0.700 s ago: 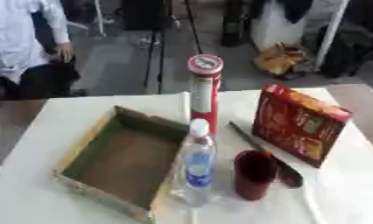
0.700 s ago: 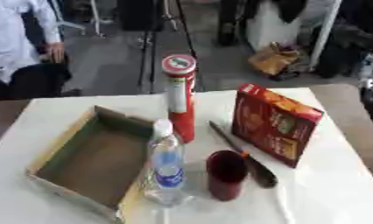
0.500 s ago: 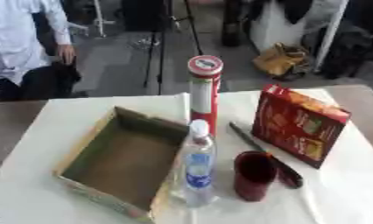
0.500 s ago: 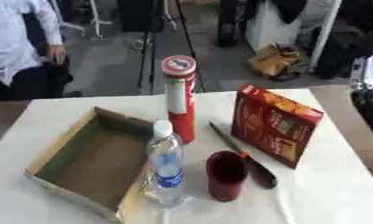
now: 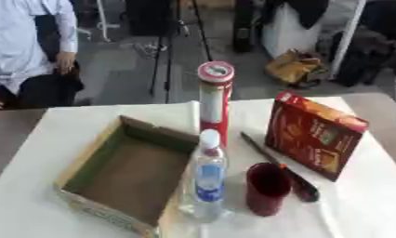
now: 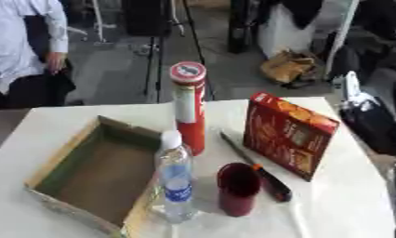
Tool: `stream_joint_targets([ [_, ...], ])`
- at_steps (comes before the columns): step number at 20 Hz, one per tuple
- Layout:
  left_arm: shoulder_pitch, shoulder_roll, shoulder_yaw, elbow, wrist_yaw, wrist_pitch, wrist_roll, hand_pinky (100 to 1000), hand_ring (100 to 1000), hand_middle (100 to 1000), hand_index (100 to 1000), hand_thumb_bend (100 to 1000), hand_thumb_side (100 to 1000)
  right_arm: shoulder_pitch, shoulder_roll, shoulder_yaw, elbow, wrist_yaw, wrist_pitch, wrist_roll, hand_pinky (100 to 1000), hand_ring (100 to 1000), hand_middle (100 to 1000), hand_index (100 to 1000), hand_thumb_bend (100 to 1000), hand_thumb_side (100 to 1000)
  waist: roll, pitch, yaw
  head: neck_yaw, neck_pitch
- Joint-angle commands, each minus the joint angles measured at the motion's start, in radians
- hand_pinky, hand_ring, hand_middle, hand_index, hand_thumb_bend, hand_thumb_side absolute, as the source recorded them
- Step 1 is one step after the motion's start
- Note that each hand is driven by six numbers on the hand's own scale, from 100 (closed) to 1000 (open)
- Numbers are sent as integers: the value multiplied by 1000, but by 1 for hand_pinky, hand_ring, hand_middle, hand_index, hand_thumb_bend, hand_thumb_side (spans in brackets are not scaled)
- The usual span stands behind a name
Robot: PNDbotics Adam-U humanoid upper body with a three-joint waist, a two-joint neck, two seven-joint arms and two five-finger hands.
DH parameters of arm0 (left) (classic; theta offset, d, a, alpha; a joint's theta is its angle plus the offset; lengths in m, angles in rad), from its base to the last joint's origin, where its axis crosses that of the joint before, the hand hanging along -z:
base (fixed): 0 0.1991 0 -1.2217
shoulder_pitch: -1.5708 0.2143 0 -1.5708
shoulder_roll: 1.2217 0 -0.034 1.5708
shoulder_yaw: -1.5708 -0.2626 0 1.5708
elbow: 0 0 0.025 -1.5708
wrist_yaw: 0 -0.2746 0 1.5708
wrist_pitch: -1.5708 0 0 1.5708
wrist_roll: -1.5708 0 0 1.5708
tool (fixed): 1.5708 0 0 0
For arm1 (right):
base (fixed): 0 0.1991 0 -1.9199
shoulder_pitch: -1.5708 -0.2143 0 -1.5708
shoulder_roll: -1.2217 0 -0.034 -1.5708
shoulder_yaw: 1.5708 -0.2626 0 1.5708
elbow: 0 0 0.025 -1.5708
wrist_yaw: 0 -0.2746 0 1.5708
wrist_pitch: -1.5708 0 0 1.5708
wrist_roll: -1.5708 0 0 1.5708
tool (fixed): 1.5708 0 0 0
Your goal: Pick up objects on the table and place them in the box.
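White-covered worktop (image 5: pixel 95 125) carries all items. Cardboard box (image 5: pixel 128 179) sits open-topped on the left part of the worktop, one corner toward the camera; its inside shows only a bare brown floor, nothing lying in it. Just beside the box's right wall stands a clear water bottle (image 5: pixel 207 179), upright, white cap on, blue label round the middle; liquid level cannot be told. Behind the bottle stands a tall red tube can (image 5: pixel 214 100), upright, lid on, near the box's far right corner. Right of the bottle is a dark red cup (image 5: pixel 266 188), upright, mouth open; its inside is too dark to read. A knife (image 5: pixel 279 167) with a dark handle lies flat behind and to the right of the cup, blade pointing toward the can, handle end close to the cup. Further right a red carton of snacks (image 5: pixel 315 135) stands upright, closed, turned at an angle. All items are outside the box. At the right edge of the right eye view a dark robot arm (image 6: pixel 372 116) shows, off the worktop; its hand is visible, open; the left hand is not visible, so its finger state cannot be told.
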Motion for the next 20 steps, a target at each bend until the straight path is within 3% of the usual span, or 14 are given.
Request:
stream_joint_targets([
  [1, -9, 10, 0, -15, 5, -2, -13, 825, 909, 861, 845, 100, 976, -45, -45, 32, -17, 11, 5, 38, 951, 946, 928, 963, 290, 1000, -5, -25, -2, -8, -7],
  [5, -7, 15, -5, -15, 7, -4, -15, 854, 939, 912, 895, 100, 982, -142, -107, 99, -16, 56, 12, 127, 964, 950, 940, 973, 290, 1000, -14, -37, -4, -20, -3],
  [9, -4, 25, -15, -15, 3, -3, -34, 853, 927, 890, 863, 100, 966, -237, -168, 180, 31, 44, 10, 222, 960, 952, 951, 980, 325, 1000, -22, -48, -2, -26, 0],
  [14, 0, 28, -21, -15, -1, 2, -82, 854, 925, 884, 856, 100, 958, -331, -217, 275, 138, -51, -3, 300, 948, 949, 950, 984, 379, 1000, -29, -54, -2, -28, 2],
  [15, 1, 29, -23, -15, -1, 3, -90, 854, 918, 872, 846, 100, 946, -346, -224, 293, 156, -72, -2, 311, 936, 949, 948, 989, 471, 1000, -30, -54, -2, -28, 2],
  [18, 3, 30, -25, -15, -1, 4, -119, 854, 918, 871, 845, 100, 945, -380, -237, 334, 204, -151, 11, 334, 936, 950, 948, 993, 489, 1000, -33, -55, 0, -27, 1],
  [19, 4, 31, -25, -15, 0, 5, -125, 854, 911, 865, 840, 100, 941, -388, -239, 347, 218, -178, 18, 339, 934, 956, 936, 990, 560, 1000, -34, -55, 1, -27, -1],
  [20, 4, 31, -25, -15, 1, 6, -130, 854, 911, 865, 840, 100, 941, -398, -241, 362, 233, -211, 28, 344, 934, 956, 936, 990, 560, 1000, -35, -55, 2, -27, -2],
])
